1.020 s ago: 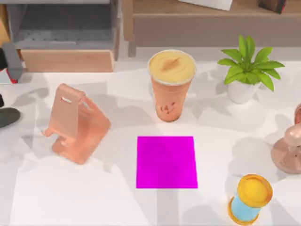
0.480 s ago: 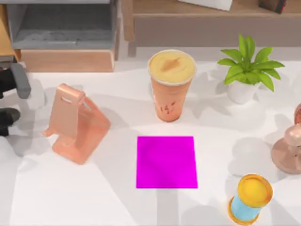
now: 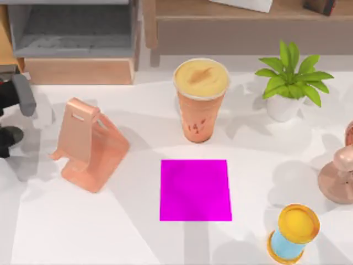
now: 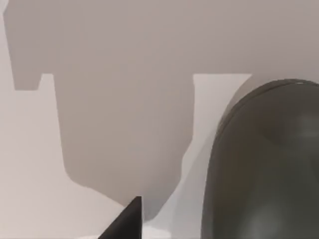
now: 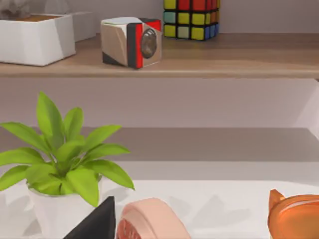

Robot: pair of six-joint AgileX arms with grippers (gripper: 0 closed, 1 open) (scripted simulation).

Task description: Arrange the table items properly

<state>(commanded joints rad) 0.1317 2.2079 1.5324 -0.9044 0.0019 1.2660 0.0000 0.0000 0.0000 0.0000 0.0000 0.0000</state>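
A dark grey oval mouse (image 3: pixel 7 139) lies at the table's far left edge, partly under my left arm. In the left wrist view the mouse (image 4: pixel 261 169) looms close on the white tabletop. My left gripper (image 3: pixel 12 113) hangs right over it at that edge. The tall orange cup (image 3: pixel 201 99) with its creamy yellow top stands upright behind the middle of the table. Part of my right gripper (image 5: pixel 94 225) shows at the right wrist view's edge, near the plant pot.
A magenta square (image 3: pixel 195 190) marks the middle front. A pink phone stand (image 3: pixel 88 144) stands left of it. A green potted plant (image 3: pixel 289 83), a copper-coloured object (image 3: pixel 337 171) and a yellow-topped blue cylinder (image 3: pixel 292 232) line the right side. Shelves run along the back.
My left arm has come in from the far left edge and moved down over the mouse. For the last half second it has barely shifted. Nothing else moved.
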